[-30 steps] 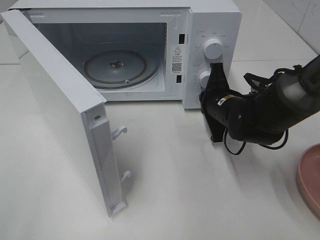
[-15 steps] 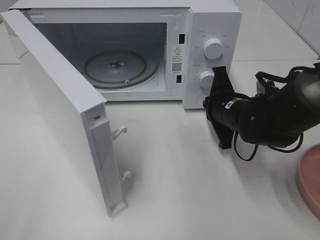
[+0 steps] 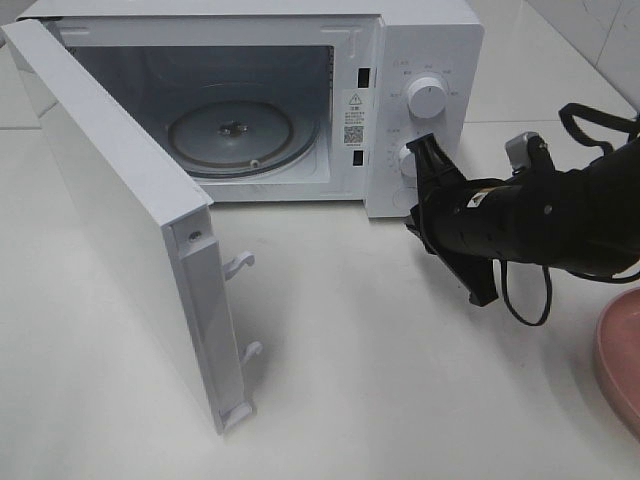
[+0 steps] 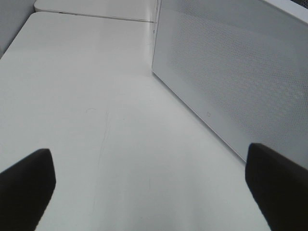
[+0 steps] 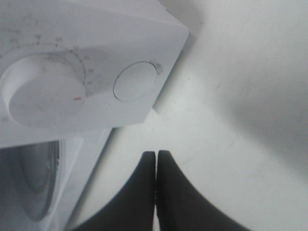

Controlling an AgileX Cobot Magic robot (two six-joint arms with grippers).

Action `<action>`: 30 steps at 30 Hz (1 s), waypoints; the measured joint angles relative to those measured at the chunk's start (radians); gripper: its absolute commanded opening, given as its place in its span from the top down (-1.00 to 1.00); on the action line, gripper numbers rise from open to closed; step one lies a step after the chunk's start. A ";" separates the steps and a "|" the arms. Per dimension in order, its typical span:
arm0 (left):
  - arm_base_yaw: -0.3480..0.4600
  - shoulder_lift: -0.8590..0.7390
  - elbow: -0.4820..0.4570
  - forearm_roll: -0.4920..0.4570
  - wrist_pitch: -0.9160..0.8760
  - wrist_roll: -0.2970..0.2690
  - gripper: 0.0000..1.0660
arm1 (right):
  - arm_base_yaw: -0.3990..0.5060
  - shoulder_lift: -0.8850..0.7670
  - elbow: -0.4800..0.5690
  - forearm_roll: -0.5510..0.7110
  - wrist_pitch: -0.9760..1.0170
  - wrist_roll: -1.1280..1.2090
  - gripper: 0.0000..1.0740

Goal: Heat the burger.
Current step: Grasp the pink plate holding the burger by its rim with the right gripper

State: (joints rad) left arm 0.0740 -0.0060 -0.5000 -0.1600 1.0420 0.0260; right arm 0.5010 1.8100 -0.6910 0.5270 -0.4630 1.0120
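Currently, nearest on the right, only the rim of the pink plate point(image 3: 620, 360) is showing at the frame edge. The burger is not appearing in any view, so I cannot tell where it is sitting, and the visible bit of plate is bare.

The microwave door point(image 3: 110, 220) is standing wide open, swung toward the near left, with its latch hooks point(image 3: 240, 265) pointing out over the table point(image 3: 350, 400). That is leaving the cavity mouth free for loading from the right.

The left gripper point(image 4: 151, 185) is hanging fully released over bare table, outside the door's mesh face point(image 4: 231, 72). My read is that it is parked clear of the door's swing.

The right gripper point(image 5: 156, 155) is clenched on nothing, pads pressed together. It is hovering just off the round button point(image 5: 136, 80) beside the lower knob point(image 5: 41, 91), not touching either. Pinched tips make a good poker for a door release, which likely explains the pose.

Farther back, the glass turntable point(image 3: 232, 132) is lying empty inside the microwave point(image 3: 420, 30). Judging by that, the task is sitting early: fetching and loading the burger is not yet done.
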 measured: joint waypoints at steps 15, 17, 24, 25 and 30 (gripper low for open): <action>0.000 0.000 0.000 0.000 0.000 0.000 -0.88 | -0.001 -0.149 0.001 -0.047 0.422 -0.629 0.94; 0.000 0.000 0.000 0.000 0.000 0.000 -0.88 | -0.001 -0.176 0.001 -0.076 0.515 -0.720 0.92; 0.000 0.000 0.000 0.000 0.000 0.000 -0.88 | -0.001 -0.242 0.001 -0.209 0.693 -0.787 0.89; 0.000 0.000 0.000 0.000 0.000 0.000 -0.88 | -0.001 -0.263 -0.002 -0.258 0.755 -0.789 0.88; 0.000 0.000 0.000 0.000 0.000 0.000 -0.88 | -0.001 -0.319 -0.023 -0.372 0.885 -0.793 0.80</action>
State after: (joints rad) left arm 0.0740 -0.0060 -0.5000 -0.1600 1.0420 0.0260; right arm 0.5000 1.4910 -0.7140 0.1550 0.4220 0.2190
